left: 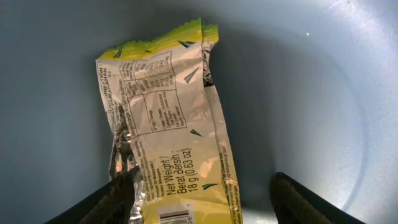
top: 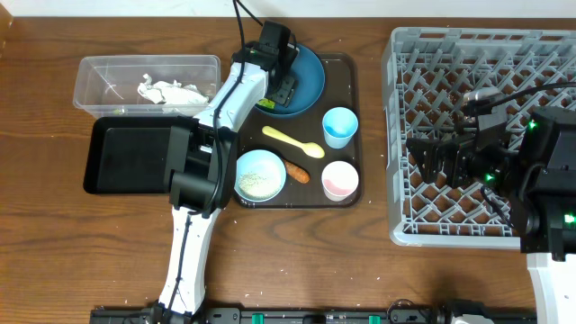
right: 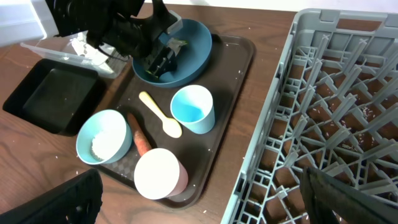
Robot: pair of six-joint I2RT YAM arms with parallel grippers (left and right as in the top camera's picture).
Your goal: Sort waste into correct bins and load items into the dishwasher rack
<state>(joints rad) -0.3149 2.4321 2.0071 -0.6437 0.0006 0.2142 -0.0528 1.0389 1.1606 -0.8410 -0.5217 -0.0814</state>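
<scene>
The left fingers hang spread either side of the yellow-green wrapper lying in the blue plate. I'd lower squarely, pinch its middle, then lift toward the clear tub.

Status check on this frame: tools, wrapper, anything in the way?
Left tool open, straddling the yellow-green wrapper on the blue plate. Right tool open, above the grey rack. Wrapper not yet gripped; nothing blocking it.
</scene>
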